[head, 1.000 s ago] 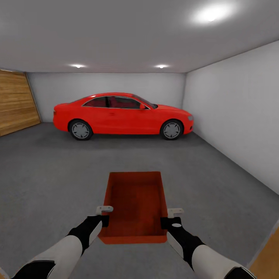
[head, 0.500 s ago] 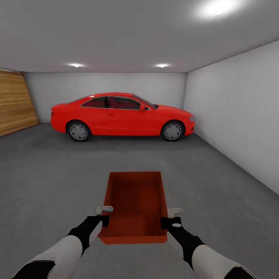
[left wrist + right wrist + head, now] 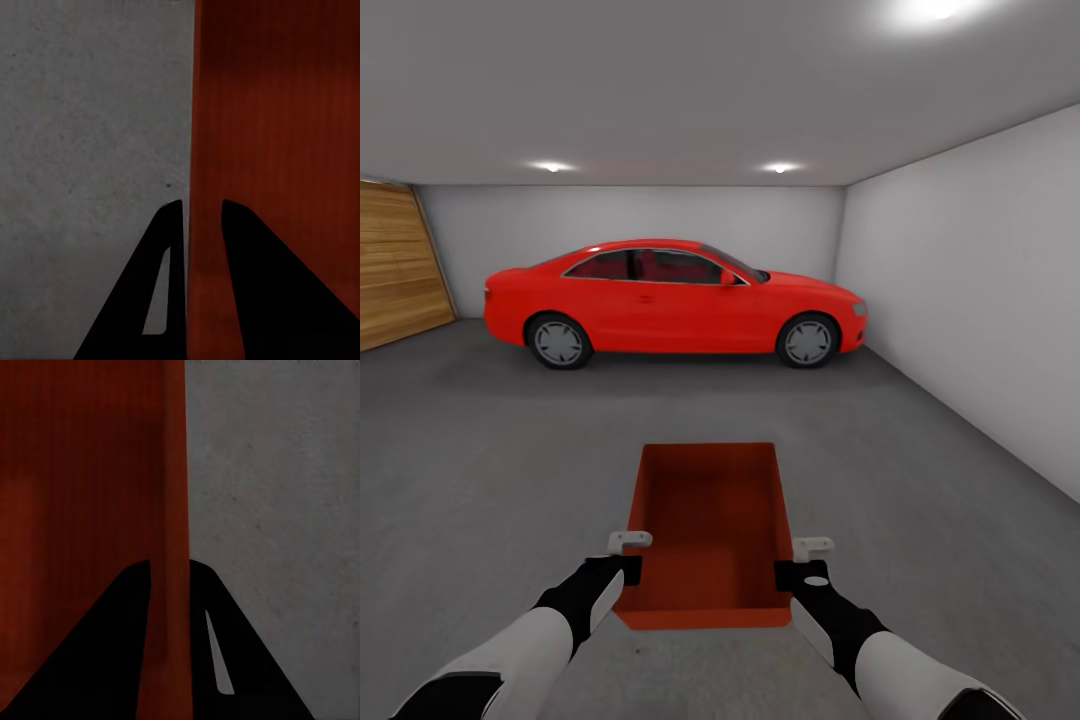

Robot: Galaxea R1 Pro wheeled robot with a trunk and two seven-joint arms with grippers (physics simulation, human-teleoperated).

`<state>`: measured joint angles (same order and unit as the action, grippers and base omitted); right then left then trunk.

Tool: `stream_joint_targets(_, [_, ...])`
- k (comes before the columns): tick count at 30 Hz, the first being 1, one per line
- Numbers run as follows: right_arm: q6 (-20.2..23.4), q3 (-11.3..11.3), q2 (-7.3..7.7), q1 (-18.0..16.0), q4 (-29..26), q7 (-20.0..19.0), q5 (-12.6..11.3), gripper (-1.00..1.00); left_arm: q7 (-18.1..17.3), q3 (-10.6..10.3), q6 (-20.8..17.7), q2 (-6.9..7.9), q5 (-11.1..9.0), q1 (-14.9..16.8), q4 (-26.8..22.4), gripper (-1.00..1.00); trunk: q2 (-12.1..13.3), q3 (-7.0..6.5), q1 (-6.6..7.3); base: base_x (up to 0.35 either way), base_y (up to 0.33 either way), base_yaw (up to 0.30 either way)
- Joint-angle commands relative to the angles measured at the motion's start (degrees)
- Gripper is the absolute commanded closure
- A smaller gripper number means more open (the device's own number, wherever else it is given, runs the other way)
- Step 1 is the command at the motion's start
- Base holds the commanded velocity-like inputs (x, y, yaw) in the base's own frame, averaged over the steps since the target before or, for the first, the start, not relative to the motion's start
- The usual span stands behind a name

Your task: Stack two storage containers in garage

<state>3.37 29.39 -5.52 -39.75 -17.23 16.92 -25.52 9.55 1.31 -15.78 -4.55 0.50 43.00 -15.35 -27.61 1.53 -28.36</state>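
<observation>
Storage container [image 3: 708, 530], orange-red and lidless, hangs in front of the robot over the garage floor [image 3: 480, 450], its open top up and its long axis pointing toward the red car [image 3: 675, 298]. The left gripper [image 3: 628, 556] pinches the container's left wall near the near corner: in the left wrist view its 2 dark fingers [image 3: 166, 285] stand one on each side of that thin wall. The right gripper [image 3: 800, 562] does the same on the right wall, its fingers [image 3: 214, 652] straddling the rim. Whether the base clears the concrete cannot be told for sure, though it appears lifted. Bare grey concrete spreads wide on both sides and ahead to the car, which is parked side-on against the far wall. A pale wall [image 3: 980, 290] bounds the right side, a wooden plank door [image 3: 395, 262] the left.
</observation>
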Motion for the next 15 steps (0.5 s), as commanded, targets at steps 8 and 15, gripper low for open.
stream_joint_targets(8, [0.32, -0.65, 0.06, -0.09, -2.09, 0.22, 0.12, 1.0, 0.3, -0.08, -0.39, 0.77, 0.13, -0.02, -0.03, 1.0, -0.12, 0.13, -0.06, 0.323, 0.0, 0.0])
stream_joint_targets(15, [0.32, -0.65, 0.05, -0.1, -2.08, 0.22, 0.12, 1.0, 0.3, -0.06, -0.39, 0.77, 0.11, -0.02, -0.01, 1.0, -0.12, 0.13, -0.06, 0.323, 0.0, 0.0])
